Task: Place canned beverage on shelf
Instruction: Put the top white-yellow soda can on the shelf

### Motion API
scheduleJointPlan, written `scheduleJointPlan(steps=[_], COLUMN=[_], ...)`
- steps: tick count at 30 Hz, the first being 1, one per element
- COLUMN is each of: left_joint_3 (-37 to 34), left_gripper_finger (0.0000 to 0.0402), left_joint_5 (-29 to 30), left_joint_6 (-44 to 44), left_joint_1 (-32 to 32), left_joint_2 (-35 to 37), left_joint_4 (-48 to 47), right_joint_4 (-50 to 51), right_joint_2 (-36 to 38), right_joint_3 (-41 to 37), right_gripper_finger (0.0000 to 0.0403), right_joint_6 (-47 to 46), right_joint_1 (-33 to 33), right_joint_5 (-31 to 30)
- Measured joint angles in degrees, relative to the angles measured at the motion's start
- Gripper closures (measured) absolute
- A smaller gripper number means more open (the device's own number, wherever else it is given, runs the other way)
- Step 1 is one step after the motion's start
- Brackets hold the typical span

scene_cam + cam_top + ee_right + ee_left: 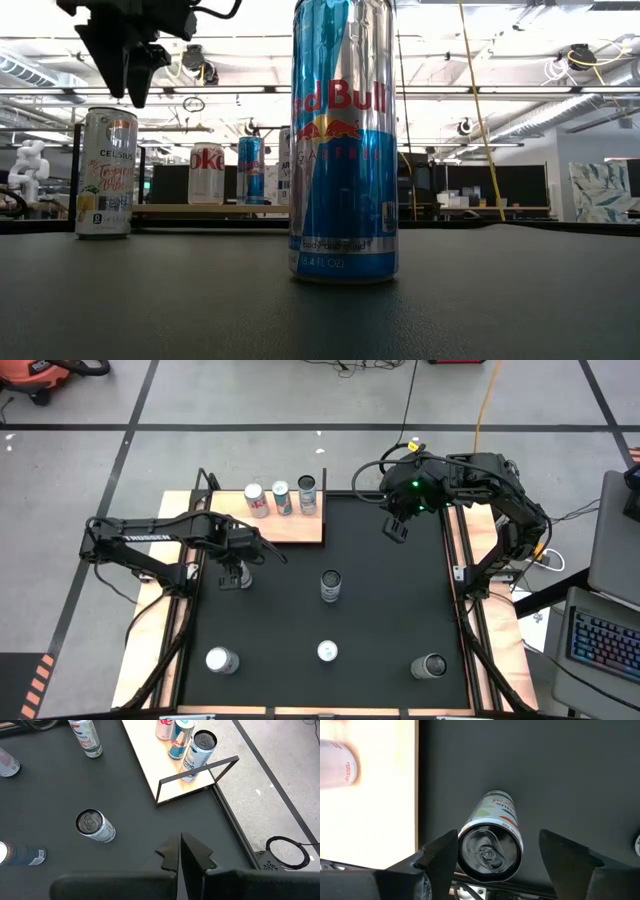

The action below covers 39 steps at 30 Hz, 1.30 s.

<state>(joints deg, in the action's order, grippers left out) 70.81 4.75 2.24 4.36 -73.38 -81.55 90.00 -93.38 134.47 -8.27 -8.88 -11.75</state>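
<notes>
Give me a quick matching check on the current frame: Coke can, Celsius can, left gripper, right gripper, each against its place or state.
1. Coke can
2. Celsius can
3. left gripper
4. right gripper

A. shut, above the mat
B. open
C. on the shelf
D. upright on the mat, under the left gripper

Pairs: 1-C, 2-D, 3-B, 4-A

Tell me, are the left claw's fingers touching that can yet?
Apart. The left wrist view shows the left gripper open around the white can, with dark mat visible between the can and its far finger.
</notes>
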Motion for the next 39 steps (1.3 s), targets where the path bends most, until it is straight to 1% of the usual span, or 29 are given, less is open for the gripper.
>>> scheduleJointPlan(steps=[6,12,17,22,30,39], left_joint_3=[0.0,0.0,0.0,0.0,-0.3,-5.2], left_gripper_finger=[0.0111,0.0092,0.0091,0.0091,0.0091,0.0091], left_joint_5=[0.0,0.0,0.0,-1.7,-1.6,-1.7], left_joint_6=[-0.5,-1.2,-1.1,-1.6,-1.3,-1.5], left_joint_1=[0.0,0.0,0.0,0.1,0.5,2.9], left_joint_2=[0.0,0.0,0.0,0.0,0.0,0.0], left_joint_4=[-0.4,-5.5,-5.5,-3.3,-0.7,0.3], right_joint_4=[0.0,0.0,0.0,0.0,0.0,0.0], right_joint_2=[0.0,0.0,0.0,0.0,0.0,0.0], right_joint_3=[0.0,0.0,0.0,0.0,0.0,0.0], right_gripper_finger=[0.0403,0.0403,0.0403,0.0403,0.0403,0.0403], right_joint_6=[0.0,0.1,0.9,0.9,0.9,0.9], right_joint_1=[0.0,0.0,0.0,0.0,0.0,0.0], right_joint_5=[0.0,0.0,0.0,0.0,0.0,0.0])
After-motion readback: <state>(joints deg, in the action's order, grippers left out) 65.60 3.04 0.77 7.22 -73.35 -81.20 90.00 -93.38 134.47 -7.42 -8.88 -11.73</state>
